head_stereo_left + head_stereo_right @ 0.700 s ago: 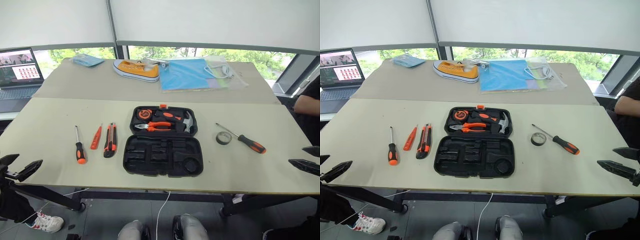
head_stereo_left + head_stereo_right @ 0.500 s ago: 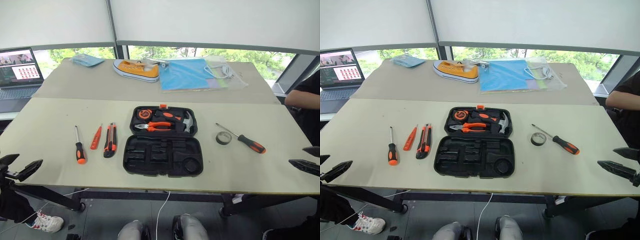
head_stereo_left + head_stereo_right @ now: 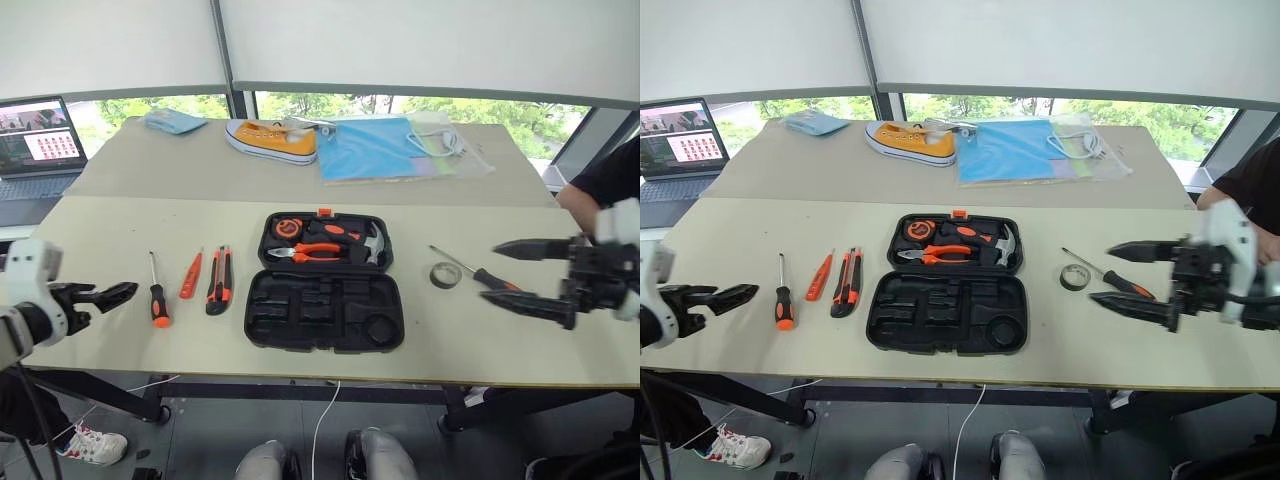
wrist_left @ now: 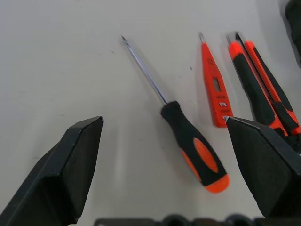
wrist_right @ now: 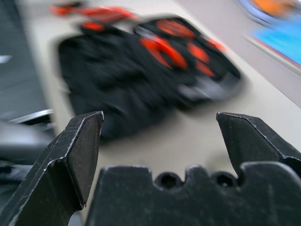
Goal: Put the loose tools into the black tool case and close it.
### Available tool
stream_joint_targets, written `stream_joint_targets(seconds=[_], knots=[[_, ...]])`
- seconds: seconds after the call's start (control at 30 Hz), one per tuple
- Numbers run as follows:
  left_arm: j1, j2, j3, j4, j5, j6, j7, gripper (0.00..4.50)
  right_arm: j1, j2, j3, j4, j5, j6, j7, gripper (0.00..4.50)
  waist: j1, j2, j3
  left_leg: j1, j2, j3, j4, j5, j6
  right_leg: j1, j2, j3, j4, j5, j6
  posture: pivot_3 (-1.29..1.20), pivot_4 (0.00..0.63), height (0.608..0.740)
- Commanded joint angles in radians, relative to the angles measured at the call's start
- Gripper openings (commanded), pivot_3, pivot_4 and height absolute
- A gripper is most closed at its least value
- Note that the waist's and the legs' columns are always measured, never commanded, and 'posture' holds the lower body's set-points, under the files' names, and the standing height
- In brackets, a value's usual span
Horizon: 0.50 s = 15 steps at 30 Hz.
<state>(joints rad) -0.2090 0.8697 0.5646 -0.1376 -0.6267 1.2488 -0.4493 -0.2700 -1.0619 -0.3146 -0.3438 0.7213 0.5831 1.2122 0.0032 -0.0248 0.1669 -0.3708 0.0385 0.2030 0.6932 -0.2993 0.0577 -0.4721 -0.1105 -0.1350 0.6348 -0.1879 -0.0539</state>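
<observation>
A: Far left: left gripper point(image 3: 97, 297), black fingers spread wide, holding nothing, raised above the beige tabletop point(image 3: 90, 245) at its near left part.

B: Just past it?

A: Orange-and-black-handled screwdriver point(image 3: 158, 295), shaft pointing away, flat on the table. Seen between the parted fingers in the left wrist view too. Then slim orange tester screwdriver point(image 3: 191, 276), then orange-black utility knife point(image 3: 220, 280), all three side by side, apart from each other, left of the case.

B: Centre?

A: Black plastic clamshell tool case point(image 3: 325, 285), lying open flat. Far half holding orange-handled pliers point(image 3: 318, 251) and steel-headed hammer point(image 3: 372, 240); small orange latch point(image 3: 325, 212) on the far edge. Near half: bare moulded recesses.

B: Right of it?

A: Small dark tape roll point(image 3: 445, 275) flat on the table, near the case. Beside it a second orange-and-black screwdriver point(image 3: 474, 273), lying slanted, handle partly hidden behind the right gripper point(image 3: 510, 273). Fingers there spread wide as well, nothing pinched, pointing toward the case, hanging above the table.

B: Behind?

A: Yellow canvas sneaker point(image 3: 271, 139) and blue plastic folder point(image 3: 375, 147) on the rear table; grey laptop point(image 3: 38, 146) at far left.
</observation>
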Motion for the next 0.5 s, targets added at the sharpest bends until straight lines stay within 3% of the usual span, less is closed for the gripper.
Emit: stream_joint_targets(seconds=[0.03, 0.3, 0.5], knots=[[-0.062, -0.045, -0.053, 0.034, 0.034, 0.037, 0.072, 4.49, -0.124, 0.026, 0.079, -0.096, 0.064, 0.049, -0.039, 4.50, 0.001, 0.000, 0.000, 0.000, 0.000, 0.000, 0.000, 0.000, 0.000, 0.000, 0.000, 0.000, 0.000, 0.000, 0.000, 0.00, 0.150, 0.718], [-0.109, -0.147, -0.150, 0.139, 0.091, 0.002, 0.110, 4.49, -0.268, 0.098, 0.199, -0.180, 0.121, 0.114, -0.091, 4.50, 0.011, -0.001, -0.001, 0.000, 0.000, 0.000, 0.002, 0.000, 0.000, 0.001, -0.001, -0.001, 0.000, 0.004, -0.007, 0.00, 0.150, 0.718], [-0.094, -0.160, -0.140, 0.174, 0.117, 0.020, 0.128, 2.75, -0.285, 0.122, 0.226, -0.178, 0.102, 0.115, -0.110, 4.50, 0.011, 0.000, -0.002, 0.002, -0.001, 0.000, 0.003, 0.001, -0.001, 0.002, -0.002, -0.001, 0.004, 0.001, -0.002, 0.00, 0.150, 0.718]])
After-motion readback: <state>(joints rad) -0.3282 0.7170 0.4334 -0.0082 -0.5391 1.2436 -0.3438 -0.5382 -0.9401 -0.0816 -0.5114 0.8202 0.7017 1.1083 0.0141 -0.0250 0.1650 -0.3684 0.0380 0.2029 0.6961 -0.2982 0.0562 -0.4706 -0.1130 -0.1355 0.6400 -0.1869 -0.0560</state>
